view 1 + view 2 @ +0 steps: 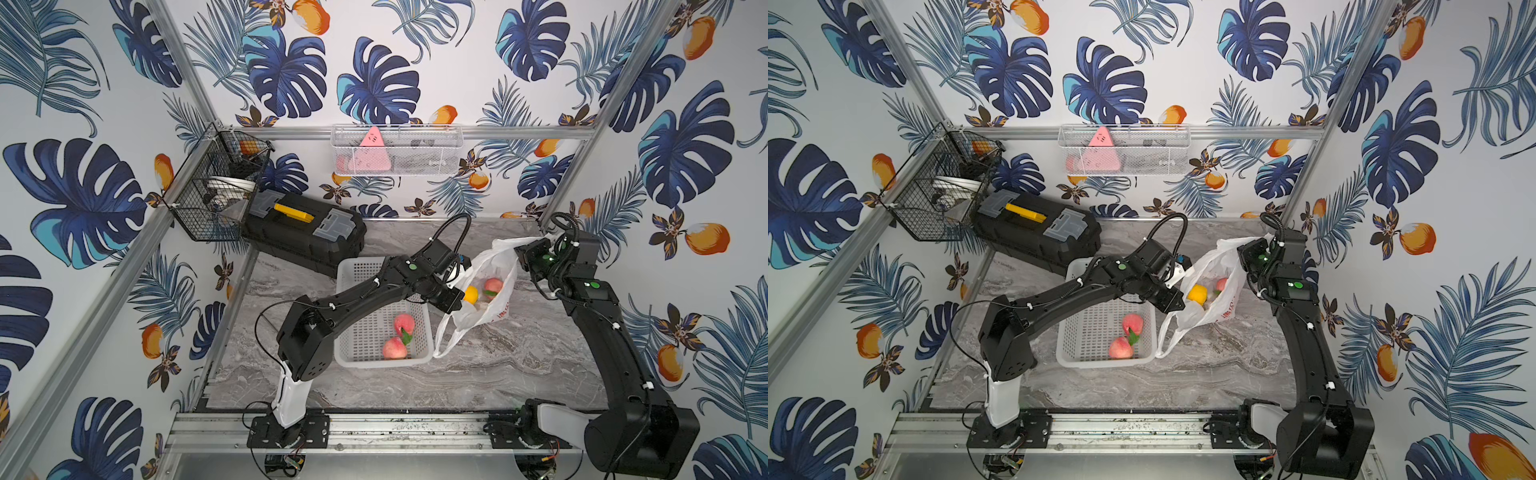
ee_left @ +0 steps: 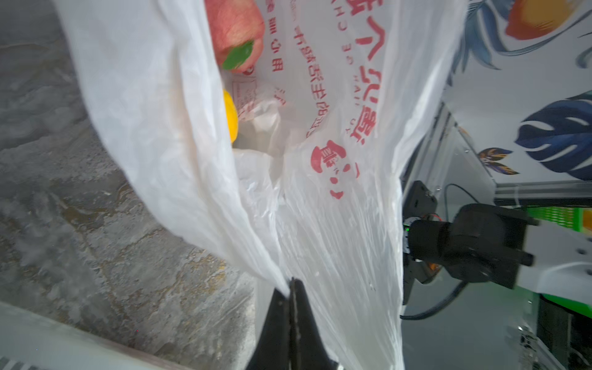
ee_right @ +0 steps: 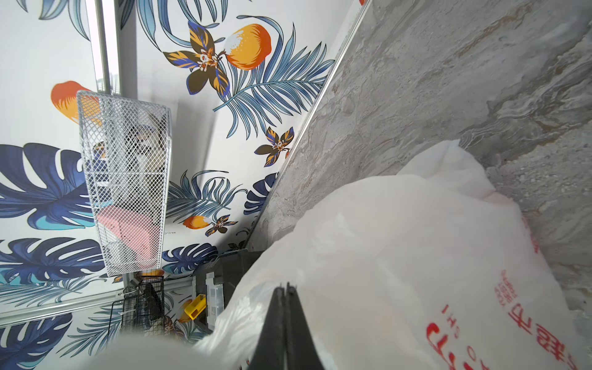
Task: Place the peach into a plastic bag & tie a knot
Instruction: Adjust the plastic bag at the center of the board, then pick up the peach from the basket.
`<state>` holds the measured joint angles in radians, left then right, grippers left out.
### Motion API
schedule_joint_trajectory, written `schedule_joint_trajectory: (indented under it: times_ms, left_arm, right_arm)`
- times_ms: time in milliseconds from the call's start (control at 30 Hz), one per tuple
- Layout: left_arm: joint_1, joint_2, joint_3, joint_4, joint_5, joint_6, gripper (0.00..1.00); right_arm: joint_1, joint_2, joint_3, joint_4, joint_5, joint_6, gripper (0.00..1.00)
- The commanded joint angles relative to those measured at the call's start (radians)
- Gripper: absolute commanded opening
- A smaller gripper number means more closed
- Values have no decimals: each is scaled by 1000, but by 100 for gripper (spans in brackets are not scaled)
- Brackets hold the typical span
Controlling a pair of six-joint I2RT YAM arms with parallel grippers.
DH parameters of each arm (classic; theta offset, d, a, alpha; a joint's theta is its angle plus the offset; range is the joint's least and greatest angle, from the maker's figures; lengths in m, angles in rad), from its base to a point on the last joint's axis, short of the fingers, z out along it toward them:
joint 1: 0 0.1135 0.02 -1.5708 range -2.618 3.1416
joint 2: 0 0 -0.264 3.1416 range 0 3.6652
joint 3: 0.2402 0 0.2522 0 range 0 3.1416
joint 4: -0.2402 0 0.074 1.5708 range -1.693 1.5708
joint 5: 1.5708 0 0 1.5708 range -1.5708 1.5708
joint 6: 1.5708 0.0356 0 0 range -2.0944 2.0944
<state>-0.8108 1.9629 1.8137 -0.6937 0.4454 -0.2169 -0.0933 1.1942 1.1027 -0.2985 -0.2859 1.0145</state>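
Observation:
The plastic bag (image 1: 494,309) (image 1: 1225,307), thin, white and with red lettering, stands open to the right of the white basket. A peach (image 1: 493,286) (image 2: 235,28) lies inside it beside a yellow fruit (image 1: 471,294). My left gripper (image 2: 291,285) is shut on the near edge of the bag's mouth. At the bag's far top edge, my right gripper (image 3: 286,286) (image 1: 519,246) is shut on the film and holds it up. One handle loop (image 1: 446,336) hangs loose toward the table. No knot is in view.
The white perforated basket (image 1: 382,362), under my left arm, holds two more peaches (image 1: 404,323). A black toolbox (image 1: 303,232) sits at the back left, a black wire basket (image 1: 208,199) hangs on the left frame and a white mesh shelf (image 1: 397,151) on the back wall.

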Motion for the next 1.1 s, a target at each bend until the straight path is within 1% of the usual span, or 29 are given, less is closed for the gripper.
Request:
schedule_joint_trajectory:
  times_ms: [0,100,200,300,400,467,533,600,667,767,867,933,1000,1067]
  left_arm:
    - [8,-23,77,-148,103,-29,0]
    - [39,-63,107,-181,134,-69,0]
    - [61,-106,89,-161,168,-102,0]
    - [64,-103,43,-128,196,-110,0]
    - [67,-43,-19,-102,190,-91,3]
    - [76,-5,-34,-124,141,-69,8]
    - [87,0,-30,-150,118,-50,16]
    - [107,-44,-44,-136,133,-57,29]
    - [141,-116,-50,-131,122,-60,44]
    - [210,-210,-80,-149,83,-49,58]
    - [294,-270,-181,-159,27,-35,62]
    - [338,-281,-259,-173,-61,-27,62]
    - [352,-271,-316,-193,-151,-15,63]
    - [351,-254,-363,-188,-187,-14,66]
  right_arm:
    - [0,-19,56,-109,92,-32,0]
    - [-2,-38,59,-230,188,-50,0]
    - [-3,-85,46,-256,234,-61,0]
    - [-3,-70,13,-266,242,-71,0]
    - [-5,-32,-64,-221,210,-62,0]
    - [-5,-20,-115,-155,148,-48,0]
    - [-5,-10,-125,-151,120,-57,0]
    - [-5,-13,-127,-172,138,-77,0]
    - [-6,-30,-130,-164,155,-95,0]
    - [-6,-33,-112,-155,130,-106,0]
    - [-6,-24,-111,-147,109,-100,0]
    - [-6,-22,-117,-133,103,-96,0]
    - [-6,-16,-118,-130,99,-97,0]
    - [-6,-12,-118,-125,93,-95,0]
